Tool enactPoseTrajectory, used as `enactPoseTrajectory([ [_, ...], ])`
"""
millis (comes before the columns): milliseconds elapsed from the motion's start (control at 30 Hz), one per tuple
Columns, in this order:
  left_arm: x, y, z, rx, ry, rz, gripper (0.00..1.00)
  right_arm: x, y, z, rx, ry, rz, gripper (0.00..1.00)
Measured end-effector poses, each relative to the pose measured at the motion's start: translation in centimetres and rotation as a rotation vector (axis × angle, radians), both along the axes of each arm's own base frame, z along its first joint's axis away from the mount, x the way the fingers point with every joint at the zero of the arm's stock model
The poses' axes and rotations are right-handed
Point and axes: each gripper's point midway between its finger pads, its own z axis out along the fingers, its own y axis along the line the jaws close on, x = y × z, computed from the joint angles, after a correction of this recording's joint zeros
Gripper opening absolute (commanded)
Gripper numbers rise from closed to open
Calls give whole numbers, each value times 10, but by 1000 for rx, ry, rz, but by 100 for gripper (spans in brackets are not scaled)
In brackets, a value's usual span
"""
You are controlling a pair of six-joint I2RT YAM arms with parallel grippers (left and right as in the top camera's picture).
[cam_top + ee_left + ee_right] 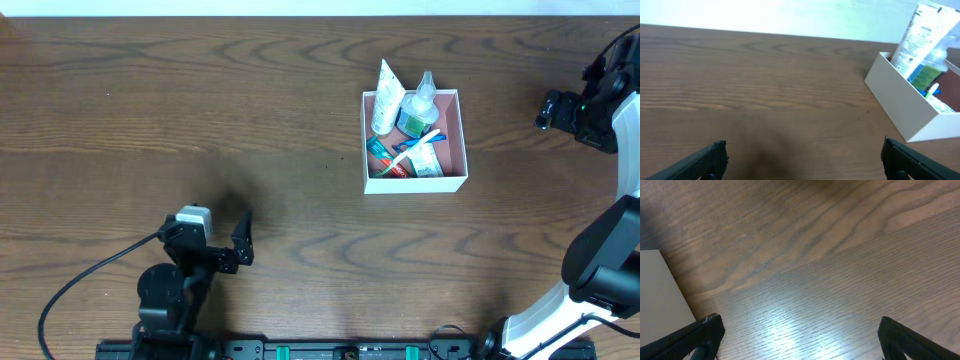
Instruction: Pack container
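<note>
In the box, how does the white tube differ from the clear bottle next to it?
The white tube is opaque and flat; the clear bottle is see-through with green on its body. The tube ends in a wide edge, the bottle in a narrow tip. In the left wrist view, the tube rises higher above the wall than the bottle. Both sit side by side in the container.

Probably a robotics lab: a wood-grain bench [200, 120] carries a left arm [168, 288] at 7 o'clock and a right arm [605, 250] at 4 o'clock, a black mounting rail [330, 350] at 6 o'clock, a loose cable [90, 272] trailing at 8 o'clock.
</note>
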Motion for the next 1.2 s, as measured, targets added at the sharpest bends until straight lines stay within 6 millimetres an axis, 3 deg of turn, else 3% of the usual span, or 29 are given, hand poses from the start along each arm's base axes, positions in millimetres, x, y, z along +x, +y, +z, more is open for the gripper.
enactPoseTrajectory([
  [267, -3, 3, -7, -5, -44, 9, 98, 0, 0, 0, 0, 0, 0, 99],
  [700, -4, 8, 1, -8, -84, 33, 98, 0, 0, 0, 0, 0, 0, 99],
  [967, 1, 10, -9, -8, -93, 41, 98, 0, 0, 0, 0, 0, 0, 99],
  [1200, 6, 10, 1, -12, -162, 40, 98, 0, 0, 0, 0, 0, 0, 99],
])
